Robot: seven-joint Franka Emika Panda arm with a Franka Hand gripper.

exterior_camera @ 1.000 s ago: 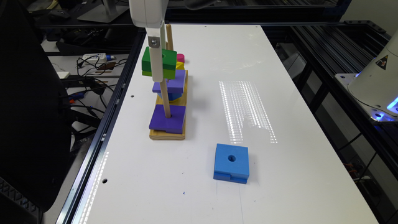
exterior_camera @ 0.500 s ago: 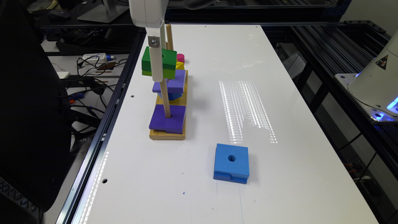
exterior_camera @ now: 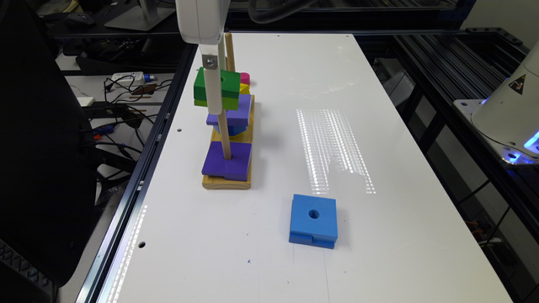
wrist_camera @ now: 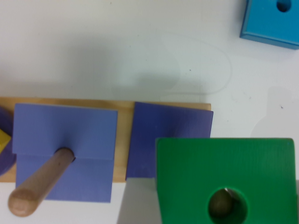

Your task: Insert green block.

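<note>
White desk [exterior_camera: 379,235], glossy, with a striped light reflection mid-surface. Two things sit directly on it: wooden peg base [exterior_camera: 227,182] left of the exterior view's centre, and blue square block [exterior_camera: 313,220] with a round centre hole, well apart.

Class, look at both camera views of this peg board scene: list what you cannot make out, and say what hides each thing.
- Gripper fingers: the wrist view gives only a partial sight of them, cut off by its edge, shut on the green block.
- Green block: cut off by the wrist view's edge.
- Pink piece and yellow piece: largely behind the green block in the exterior view; shapes unclear.
- Peg tip seen through the block's hole: dim, so depth is unclear.
</note>
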